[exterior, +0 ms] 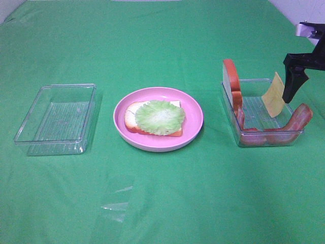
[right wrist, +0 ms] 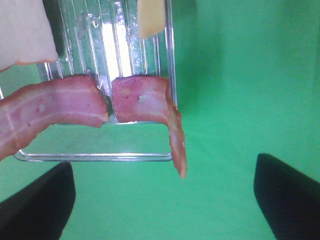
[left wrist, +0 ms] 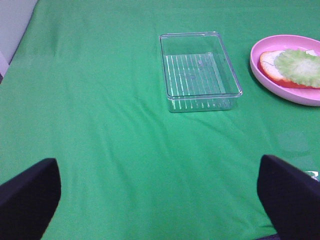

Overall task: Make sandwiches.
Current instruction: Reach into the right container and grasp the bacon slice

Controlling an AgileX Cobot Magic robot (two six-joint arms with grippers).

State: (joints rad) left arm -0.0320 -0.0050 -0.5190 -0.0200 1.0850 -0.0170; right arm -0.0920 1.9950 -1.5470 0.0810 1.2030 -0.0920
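Observation:
A bread slice [exterior: 133, 118] with ruffled green lettuce [exterior: 160, 117] on it lies on the pink plate [exterior: 193, 122]; both also show in the left wrist view, the lettuce [left wrist: 300, 67] over the bread [left wrist: 270, 62]. The right clear tray [exterior: 254, 109] holds an upright bread slice [exterior: 231, 81], a leaning yellow cheese slice [exterior: 274, 94] and bacon strips [exterior: 299, 118]. My right gripper [exterior: 293, 84] hangs open and empty above that tray's right end, beside the cheese. In the right wrist view my right gripper [right wrist: 165, 200] is open, with bacon [right wrist: 142, 100], cheese [right wrist: 150, 17] and bread [right wrist: 22, 35] ahead of it. My left gripper [left wrist: 160, 200] is open and empty over the cloth.
An empty clear tray [exterior: 25, 124] sits left of the plate; it also shows in the left wrist view [left wrist: 200, 102]. A green cloth [exterior: 162, 203] covers the table. A thin clear film [exterior: 117, 206] lies on the cloth in front of the plate.

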